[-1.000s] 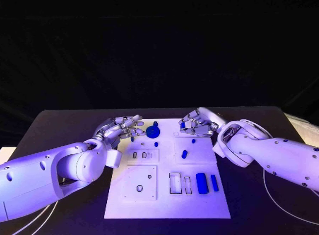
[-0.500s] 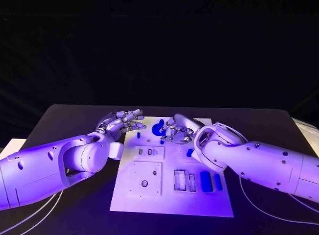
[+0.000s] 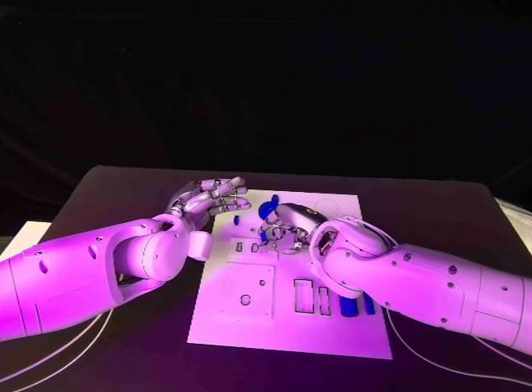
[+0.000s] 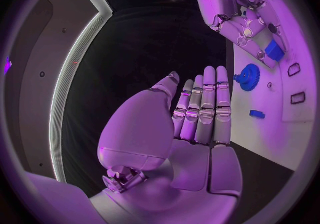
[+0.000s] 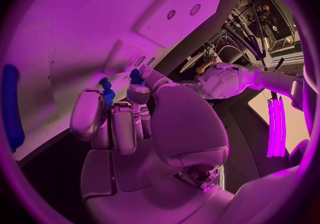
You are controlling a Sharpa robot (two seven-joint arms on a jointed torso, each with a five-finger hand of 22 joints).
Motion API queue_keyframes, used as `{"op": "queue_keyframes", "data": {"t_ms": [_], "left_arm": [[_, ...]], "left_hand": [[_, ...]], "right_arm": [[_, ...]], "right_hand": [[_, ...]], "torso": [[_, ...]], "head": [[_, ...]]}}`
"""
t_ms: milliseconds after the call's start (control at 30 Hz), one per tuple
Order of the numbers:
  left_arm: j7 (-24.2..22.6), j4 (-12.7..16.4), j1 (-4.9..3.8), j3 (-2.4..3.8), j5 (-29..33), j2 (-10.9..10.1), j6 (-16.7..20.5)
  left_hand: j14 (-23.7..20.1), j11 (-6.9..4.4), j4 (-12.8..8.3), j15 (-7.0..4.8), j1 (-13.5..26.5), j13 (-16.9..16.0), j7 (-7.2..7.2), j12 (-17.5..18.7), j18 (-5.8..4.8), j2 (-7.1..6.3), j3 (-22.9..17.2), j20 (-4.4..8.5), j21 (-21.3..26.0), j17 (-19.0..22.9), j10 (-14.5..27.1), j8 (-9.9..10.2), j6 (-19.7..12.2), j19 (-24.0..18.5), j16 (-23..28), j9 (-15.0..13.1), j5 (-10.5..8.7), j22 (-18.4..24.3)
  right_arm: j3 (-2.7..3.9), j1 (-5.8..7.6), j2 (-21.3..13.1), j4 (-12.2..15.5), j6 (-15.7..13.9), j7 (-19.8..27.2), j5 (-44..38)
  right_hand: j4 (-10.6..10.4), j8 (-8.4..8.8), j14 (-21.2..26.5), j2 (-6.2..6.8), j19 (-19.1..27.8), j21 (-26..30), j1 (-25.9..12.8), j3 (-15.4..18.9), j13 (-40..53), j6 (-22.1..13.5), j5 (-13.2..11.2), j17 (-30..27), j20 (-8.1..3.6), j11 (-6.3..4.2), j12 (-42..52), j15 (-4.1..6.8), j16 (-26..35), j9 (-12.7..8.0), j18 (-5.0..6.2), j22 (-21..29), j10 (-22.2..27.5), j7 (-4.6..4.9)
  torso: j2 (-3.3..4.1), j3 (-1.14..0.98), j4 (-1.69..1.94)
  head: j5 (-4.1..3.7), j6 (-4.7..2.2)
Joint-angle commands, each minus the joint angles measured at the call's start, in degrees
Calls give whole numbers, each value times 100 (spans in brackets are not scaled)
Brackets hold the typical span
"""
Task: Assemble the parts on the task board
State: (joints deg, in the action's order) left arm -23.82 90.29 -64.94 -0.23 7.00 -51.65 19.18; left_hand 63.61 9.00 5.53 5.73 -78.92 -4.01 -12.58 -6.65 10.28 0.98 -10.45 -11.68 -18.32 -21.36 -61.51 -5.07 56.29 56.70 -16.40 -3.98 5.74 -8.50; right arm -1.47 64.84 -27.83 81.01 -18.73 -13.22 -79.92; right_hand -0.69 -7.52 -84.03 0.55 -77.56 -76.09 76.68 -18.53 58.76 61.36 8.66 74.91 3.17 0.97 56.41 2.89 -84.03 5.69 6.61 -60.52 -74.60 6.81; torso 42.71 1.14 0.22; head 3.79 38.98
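Observation:
The white task board [image 3: 278, 327] lies mid-table. My right hand [image 3: 287, 230] hovers over its far left part, beside the blue gear [image 3: 266, 211], and pinches a small blue part [image 4: 272, 49] in its fingertips. In the right wrist view, blue shows between the fingers [image 5: 106, 90] of that hand [image 5: 127, 122], close above the board. My left hand [image 3: 215, 198] floats at the board's far left corner with flat, straight fingers and holds nothing; the left wrist view shows its bare palm [image 4: 193, 117], the gear [image 4: 249, 76] and a small blue piece [image 4: 257, 113].
Two blue bars [image 3: 348, 304] lie at the board's near right, next to narrow slots [image 3: 303, 296]. A square raised plate with holes sits at the near left. Black table [image 3: 124, 184] surrounds the board.
My right hand has carried the blue part leftward across the board, from its far right to beside the gear. The left hand stays at the far left corner. The camera has shifted.

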Motion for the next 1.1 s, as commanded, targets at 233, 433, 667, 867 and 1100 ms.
{"op": "queue_keyframes", "data": {"t_ms": [233,433,667,867,1100], "left_arm": [[-75,135,-2,4,36,25,-21],[-76,190,-2,4,36,28,-28],[-71,229,-2,4,36,31,-52],[-72,233,-2,4,37,32,-90],[-73,223,-2,4,37,38,-109]], "left_hand": [[-30,13,-3,3,14,6,-19,12,-15,-51,-34,2,38,10,31,37,-39,-45,30,3,22,8],[-28,13,-3,3,16,6,-19,11,-15,-50,-36,1,38,11,29,36,-37,-45,33,3,22,9],[-28,13,-3,3,16,6,-19,11,-15,-50,-36,1,38,11,29,36,-37,-45,33,3,22,9],[-28,13,-3,3,16,6,-19,11,-15,-50,-36,1,38,11,29,36,-37,-45,33,3,22,9],[-28,13,-3,3,16,6,-19,11,-15,-50,-36,1,38,11,29,36,-37,-45,33,3,22,9]], "right_arm": [[-15,-47,45,-10,239,-84,-334],[-18,-73,48,-9,321,-143,-354],[-20,-91,45,-18,421,-190,-431],[-22,-105,41,-19,436,-216,-517],[-25,-118,39,-27,407,-226,-581]], "right_hand": [[36,-22,-385,19,-12,-8,-87,11,-6,191,4,374,-26,-7,-12,29,-8,108,-98,8,-10,-99],[30,-10,-387,35,-12,-7,-121,21,-17,182,-6,381,-25,-2,-31,26,-11,107,-98,9,0,-93],[25,29,-386,80,2,9,-176,39,-150,143,-54,382,-19,10,-195,17,-9,98,-94,36,90,-77],[31,55,-381,129,13,21,-207,56,-202,118,-80,366,-12,22,-268,8,2,92,-91,55,135,-62],[27,101,-380,190,28,37,-255,81,-244,66,-91,369,1,42,-332,-8,4,79,-88,78,177,-36]], "torso": [[-2,-3,2],[-3,-11,-1],[-2,-10,-3],[0,-17,-3],[-4,-14,-2]], "head": [[0,53],[19,71],[33,97],[46,119],[53,137]]}}
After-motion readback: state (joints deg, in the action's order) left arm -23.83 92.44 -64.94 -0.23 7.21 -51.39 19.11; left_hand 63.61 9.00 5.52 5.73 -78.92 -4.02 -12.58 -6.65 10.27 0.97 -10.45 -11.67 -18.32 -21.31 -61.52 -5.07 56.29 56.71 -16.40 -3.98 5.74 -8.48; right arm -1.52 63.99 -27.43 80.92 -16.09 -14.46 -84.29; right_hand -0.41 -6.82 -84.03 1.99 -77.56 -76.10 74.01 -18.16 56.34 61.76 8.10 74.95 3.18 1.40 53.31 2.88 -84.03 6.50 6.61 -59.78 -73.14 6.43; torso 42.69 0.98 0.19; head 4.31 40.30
